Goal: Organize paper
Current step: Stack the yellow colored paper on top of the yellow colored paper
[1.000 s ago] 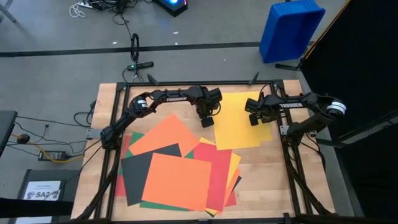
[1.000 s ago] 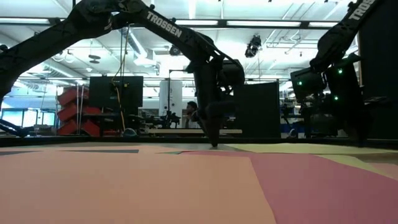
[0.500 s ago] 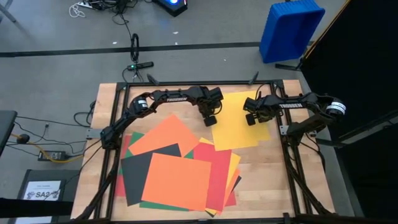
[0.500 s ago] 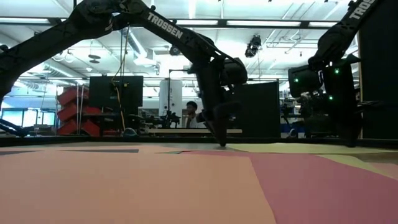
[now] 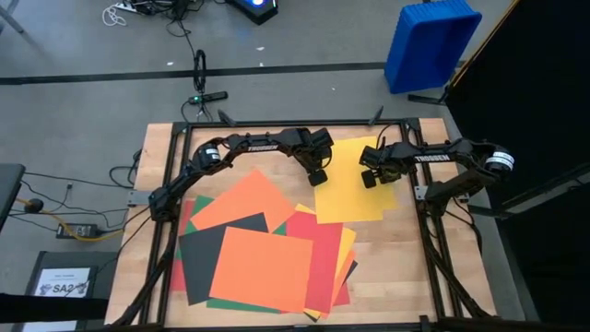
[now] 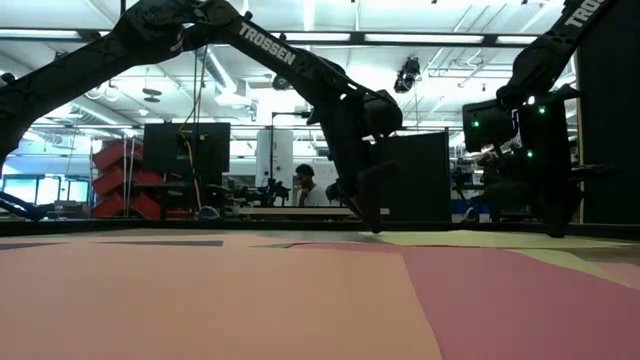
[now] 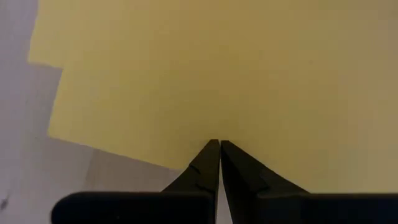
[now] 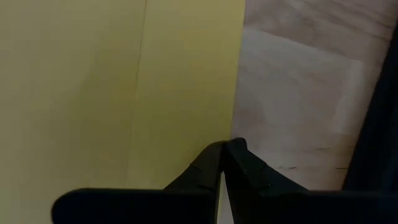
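1. While both arms reach over a wooden table [image 5: 396,244], a flat matte yellow sheet [image 5: 355,189] lies apart at the far side.
2. Left gripper [image 5: 318,177], fingers pressed together, points down at that sheet's left edge.
3. Right gripper [image 5: 370,178], also closed and empty, sits over its right part.
4. Other paper [image 5: 263,254], rectangular sheets in orange, red, green and black, overlaps in a loose pile nearer the front.

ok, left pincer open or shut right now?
Shut. The left pincer has its fingertips pressed together, tips down on the yellow paper.
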`<state>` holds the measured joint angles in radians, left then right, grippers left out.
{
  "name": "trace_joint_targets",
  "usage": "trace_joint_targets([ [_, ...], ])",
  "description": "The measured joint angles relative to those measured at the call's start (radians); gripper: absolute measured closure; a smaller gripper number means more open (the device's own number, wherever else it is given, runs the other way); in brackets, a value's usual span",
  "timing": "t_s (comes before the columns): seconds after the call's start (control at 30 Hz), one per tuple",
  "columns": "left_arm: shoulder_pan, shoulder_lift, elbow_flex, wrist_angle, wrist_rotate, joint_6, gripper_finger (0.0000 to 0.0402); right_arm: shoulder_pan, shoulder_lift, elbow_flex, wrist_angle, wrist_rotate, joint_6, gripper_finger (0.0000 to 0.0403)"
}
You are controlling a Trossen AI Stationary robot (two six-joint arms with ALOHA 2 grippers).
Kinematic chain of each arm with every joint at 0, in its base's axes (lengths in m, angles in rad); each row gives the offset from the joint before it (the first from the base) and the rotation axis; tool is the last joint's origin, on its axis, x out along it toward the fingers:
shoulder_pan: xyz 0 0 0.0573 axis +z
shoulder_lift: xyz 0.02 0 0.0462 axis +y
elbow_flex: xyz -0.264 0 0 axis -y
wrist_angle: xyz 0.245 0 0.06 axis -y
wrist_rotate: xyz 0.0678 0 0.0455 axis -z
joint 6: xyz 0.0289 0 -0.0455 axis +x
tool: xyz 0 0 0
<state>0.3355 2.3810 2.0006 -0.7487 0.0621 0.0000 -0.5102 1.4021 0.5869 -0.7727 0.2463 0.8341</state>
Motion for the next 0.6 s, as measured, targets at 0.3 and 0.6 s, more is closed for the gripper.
trace_joint_targets([
  [0.3,0.005,-0.063,0.0,-0.124,0.017,0.032,0.0402,0.001,-0.049,-0.005,-0.022,0.014,0.004,0.0403],
  [0.6,-0.052,-0.069,-0.039,-0.23,0.021,0.049,0.0402,0.055,-0.189,-0.005,-0.133,0.023,0.079,0.0403],
])
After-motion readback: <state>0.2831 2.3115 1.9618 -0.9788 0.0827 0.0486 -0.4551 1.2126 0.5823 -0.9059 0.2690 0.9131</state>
